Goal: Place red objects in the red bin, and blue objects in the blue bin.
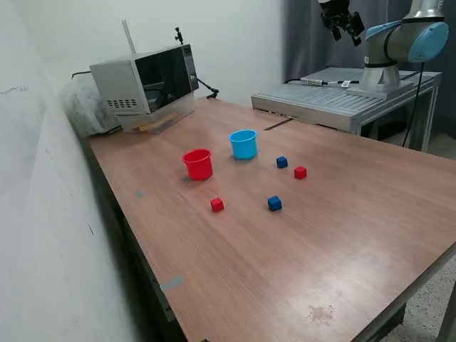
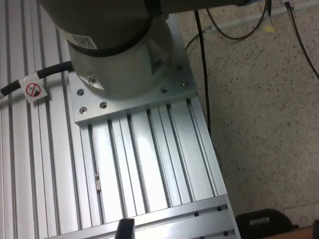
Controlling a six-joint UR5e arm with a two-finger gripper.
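Observation:
On the wooden table (image 1: 342, 235), the red bin (image 1: 198, 164) and the blue bin (image 1: 243, 144) stand upright side by side. One blue cube (image 1: 282, 162) and one red cube (image 1: 300, 172) lie to the exterior view's right of the bins. Nearer the camera lie another red cube (image 1: 216, 205) and another blue cube (image 1: 274, 204). My gripper (image 1: 345, 28) hangs high above the far end, well away from all of them, its fingers apart and empty. The wrist view shows none of the cubes or bins.
A microwave (image 1: 146, 85) sits at the table's far corner on the exterior view's left. The arm's base (image 1: 385, 68) stands on a ribbed aluminium plate (image 1: 335, 103), also seen as the plate (image 2: 144, 164) beside speckled floor (image 2: 264, 114) with cables.

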